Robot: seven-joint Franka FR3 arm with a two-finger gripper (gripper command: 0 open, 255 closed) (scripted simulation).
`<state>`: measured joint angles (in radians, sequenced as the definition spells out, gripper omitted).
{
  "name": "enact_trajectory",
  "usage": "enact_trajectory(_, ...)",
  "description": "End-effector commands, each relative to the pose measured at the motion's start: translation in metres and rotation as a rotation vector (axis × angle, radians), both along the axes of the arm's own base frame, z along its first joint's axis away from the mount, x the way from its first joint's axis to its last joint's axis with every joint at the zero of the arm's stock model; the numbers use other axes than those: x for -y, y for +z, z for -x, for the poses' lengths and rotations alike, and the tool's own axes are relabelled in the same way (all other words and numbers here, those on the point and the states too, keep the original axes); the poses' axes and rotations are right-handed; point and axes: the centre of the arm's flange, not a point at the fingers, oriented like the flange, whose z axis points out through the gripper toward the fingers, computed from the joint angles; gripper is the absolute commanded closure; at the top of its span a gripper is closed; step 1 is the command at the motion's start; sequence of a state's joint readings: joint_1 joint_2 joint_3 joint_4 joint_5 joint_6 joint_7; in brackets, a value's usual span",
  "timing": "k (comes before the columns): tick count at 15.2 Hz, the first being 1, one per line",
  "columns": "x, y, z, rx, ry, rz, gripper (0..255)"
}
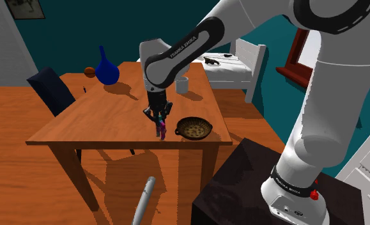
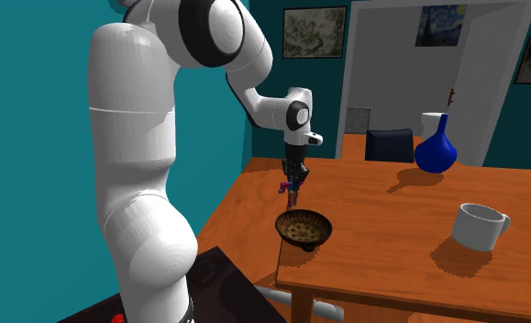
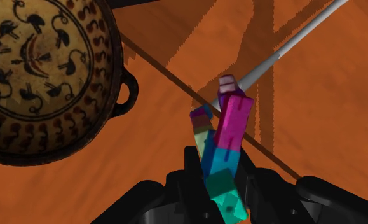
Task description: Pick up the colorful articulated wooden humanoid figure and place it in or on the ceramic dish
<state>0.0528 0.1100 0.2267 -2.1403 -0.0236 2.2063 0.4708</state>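
Observation:
The colourful block figure (image 3: 225, 143), magenta, blue and teal, hangs legs-down in my gripper (image 3: 220, 181), which is shut on its body. In the shoulder view the gripper (image 1: 159, 115) holds the figure (image 1: 161, 129) just above the table's front edge, a short way to the left of the dish (image 1: 193, 128). The dish is a shallow brown bowl with dark painted patterns and small handles (image 3: 33, 70). In the second exterior view the figure (image 2: 292, 190) dangles above the table behind the dish (image 2: 304, 228), clear of the wood.
On the wooden table (image 1: 100, 121) stand a blue vase (image 1: 107, 69) and a white mug (image 2: 479, 227); a small orange ball (image 1: 89, 71) is beyond the table's edge. A dark chair (image 1: 51, 89) is at the far side. A grey rod (image 1: 142, 201) lies on the floor below the table edge.

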Motion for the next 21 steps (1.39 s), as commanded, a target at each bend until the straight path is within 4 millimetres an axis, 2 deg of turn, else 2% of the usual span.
enact_trajectory(1,0.000,0.011,0.000,0.000,0.000,0.000,255)
enact_trajectory(20,0.000,0.110,0.000,0.000,0.000,0.000,255)
enact_trajectory(21,0.011,0.111,0.007,0.000,0.000,0.000,255)
